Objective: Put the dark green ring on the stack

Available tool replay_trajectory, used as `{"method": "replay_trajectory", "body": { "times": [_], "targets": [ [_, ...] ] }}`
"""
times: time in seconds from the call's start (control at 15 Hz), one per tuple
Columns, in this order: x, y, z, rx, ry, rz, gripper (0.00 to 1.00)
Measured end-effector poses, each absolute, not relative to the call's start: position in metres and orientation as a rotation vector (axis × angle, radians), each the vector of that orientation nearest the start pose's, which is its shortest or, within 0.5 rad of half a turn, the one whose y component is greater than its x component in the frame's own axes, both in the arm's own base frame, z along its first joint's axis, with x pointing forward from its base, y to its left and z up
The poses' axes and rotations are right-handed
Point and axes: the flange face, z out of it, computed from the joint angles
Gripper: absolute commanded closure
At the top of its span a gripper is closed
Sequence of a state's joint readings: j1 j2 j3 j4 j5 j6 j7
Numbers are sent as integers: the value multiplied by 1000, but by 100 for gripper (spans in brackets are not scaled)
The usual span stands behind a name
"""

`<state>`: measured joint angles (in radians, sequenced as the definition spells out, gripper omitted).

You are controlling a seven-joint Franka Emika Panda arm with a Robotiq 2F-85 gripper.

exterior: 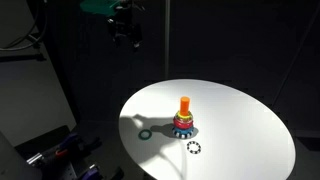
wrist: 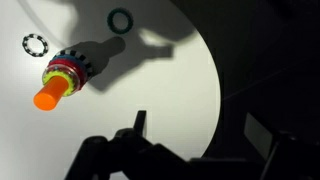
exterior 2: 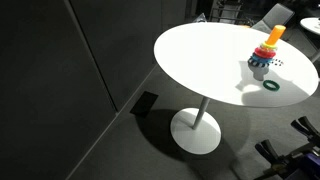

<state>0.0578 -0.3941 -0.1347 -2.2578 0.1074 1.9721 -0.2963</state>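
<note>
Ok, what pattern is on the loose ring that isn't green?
White and black checks; the checkered ring shows best in the wrist view.

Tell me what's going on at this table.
The job is to get the green ring onto the stack, and it has not been picked up yet. The claw hangs open and empty high above the white table. The green ring lies flat on the table beside the stack, not touching it. A checkered ring lies nearby.

White table (exterior: 250,115), dark green ring (exterior: 146,133), and the stack (exterior: 184,121) orange, red, yellow and blue.
</note>
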Motion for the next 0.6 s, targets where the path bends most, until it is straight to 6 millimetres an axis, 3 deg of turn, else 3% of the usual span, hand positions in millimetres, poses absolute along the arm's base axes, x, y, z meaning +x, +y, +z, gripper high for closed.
{"method": "replay_trajectory", "body": {
  "times": [0.6],
  "targets": [
    [448,-32,520,-2998,-276,-172,0]
  ]
}}
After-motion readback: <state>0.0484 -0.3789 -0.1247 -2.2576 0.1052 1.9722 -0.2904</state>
